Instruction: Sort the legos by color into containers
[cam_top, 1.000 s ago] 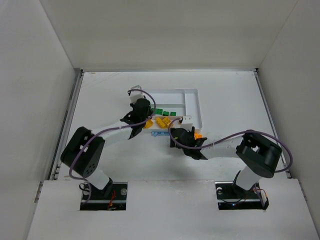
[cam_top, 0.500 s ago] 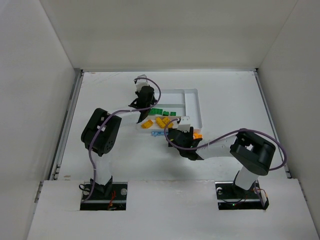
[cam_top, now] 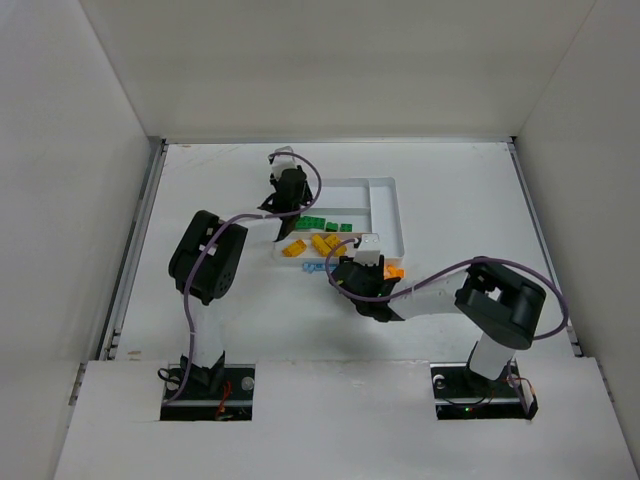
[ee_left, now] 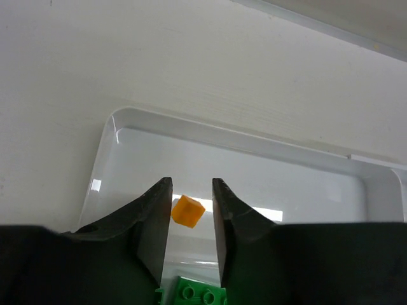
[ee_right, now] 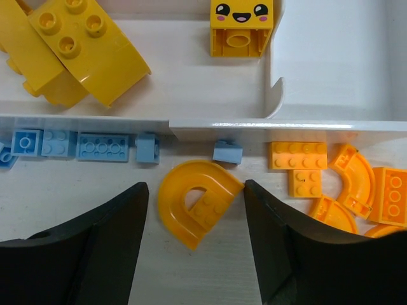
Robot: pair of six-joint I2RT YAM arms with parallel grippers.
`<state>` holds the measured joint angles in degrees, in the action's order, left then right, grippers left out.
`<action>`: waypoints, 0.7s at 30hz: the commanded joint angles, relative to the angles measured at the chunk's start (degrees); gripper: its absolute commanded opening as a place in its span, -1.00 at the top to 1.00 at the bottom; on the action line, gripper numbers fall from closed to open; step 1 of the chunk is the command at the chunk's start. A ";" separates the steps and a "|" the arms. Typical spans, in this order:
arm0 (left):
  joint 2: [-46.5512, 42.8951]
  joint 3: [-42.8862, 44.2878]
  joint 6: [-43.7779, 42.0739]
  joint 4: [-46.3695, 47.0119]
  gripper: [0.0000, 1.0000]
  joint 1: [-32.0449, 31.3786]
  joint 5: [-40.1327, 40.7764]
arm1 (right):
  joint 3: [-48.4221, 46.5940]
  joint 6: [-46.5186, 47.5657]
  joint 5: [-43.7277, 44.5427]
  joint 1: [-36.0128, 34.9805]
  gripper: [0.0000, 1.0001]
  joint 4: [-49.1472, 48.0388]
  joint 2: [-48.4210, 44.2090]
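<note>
Top external view first: white counter [cam_top: 460, 190], white tray [cam_top: 399, 212] in the middle, both arms reaching at it. The left arm [cam_top: 205, 260] hangs over the tray's far section and the right arm [cam_top: 500, 300] sits low at the near wall.

From the left wrist, the left jaws stand a little apart with one small orange cube [ee_left: 187, 211] showing in the gap. It looks like it's lying on the tray floor rather than pinched, though one jaw is right against it. Green bricks [ee_left: 197, 293] sit in the next section over.

The right jaws are wide apart, straddling an orange arch piece [ee_right: 197, 213] on the counter just outside the tray wall. A light blue brick [ee_right: 227, 152] is just beside its far corner, with more orange pieces [ee_right: 318, 175] off to the right.

To do this pick well, the right arm probably wants to stay down, centred on the arch, and squeeze its outer sides — not sweep forward, or it'll shove the blue one. The left should lift straight up, leaving the cube where it lies.
</note>
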<state>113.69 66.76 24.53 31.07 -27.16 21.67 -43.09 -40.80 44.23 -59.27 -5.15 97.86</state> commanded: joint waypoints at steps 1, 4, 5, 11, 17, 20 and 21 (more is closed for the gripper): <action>-1.45 0.66 -0.54 3.03 0.33 -0.13 0.21 | -0.68 -1.83 -1.60 -0.45 -0.28 3.04 1.98; -4.17 -1.98 0.51 3.65 0.16 -0.66 0.39 | -0.50 -2.44 -1.43 -0.45 -0.14 3.04 2.24; -5.31 -3.03 0.86 3.65 0.13 -0.92 0.39 | -0.42 -2.62 -1.25 -0.45 -0.11 3.04 2.24; -13.39 -9.89 4.29 4.08 0.11 -3.64 0.48 | 1.60 -3.23 -0.81 -2.39 0.05 3.65 -0.74; -20.78 -16.65 4.30 5.85 0.11 -6.63 0.74 | 3.54 -4.12 0.42 -5.28 0.05 6.11 -5.39; -25.08 -20.60 4.21 5.06 0.11 -7.42 0.83 | 3.80 -4.38 0.86 -6.95 0.05 7.60 -8.03; -26.66 -22.27 4.21 4.97 0.11 -7.60 0.83 | 3.80 -4.47 0.77 -7.22 0.05 8.22 -8.91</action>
<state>91.48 47.77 28.36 34.52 -34.50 21.63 -39.48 -43.99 44.75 -65.23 0.21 92.27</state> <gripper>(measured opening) 0.441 0.565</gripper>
